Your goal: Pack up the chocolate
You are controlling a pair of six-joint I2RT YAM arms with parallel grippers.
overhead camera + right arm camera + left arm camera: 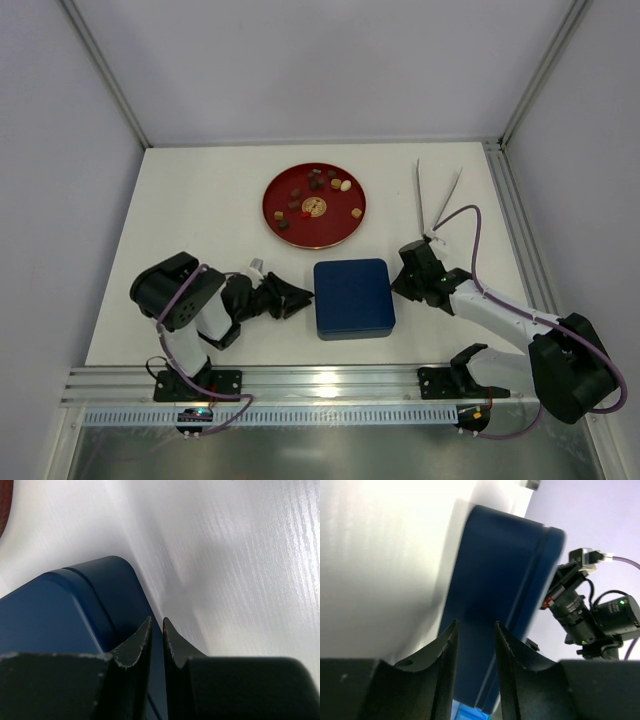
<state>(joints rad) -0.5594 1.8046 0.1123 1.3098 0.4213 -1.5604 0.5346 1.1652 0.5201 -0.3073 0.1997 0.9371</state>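
Small brown and cream chocolate bonbons [315,190] lie on the round red plate [275,218] behind the dark-blue square box [352,297]. The left gripper [475,625], at its left, is slightly open and seemingly empty. The right gripper [156,621], opposite, is closed and empty. Open the box by lifting evenly.

**What I cannot make out**

From above, the chocolates [315,183] on the red plate [268,205] are too small for me to tell round from cubic, or to count them surely. The blue box [352,298] is closed, so its inside is hidden. In my left wrist view, my left gripper [475,626] covers the box's near edge, and its upper edge is blurred. In my right wrist view the box runs off the left edge and the plate is a corner sliver. I cannot tell whether my right gripper [156,621] touches the box.
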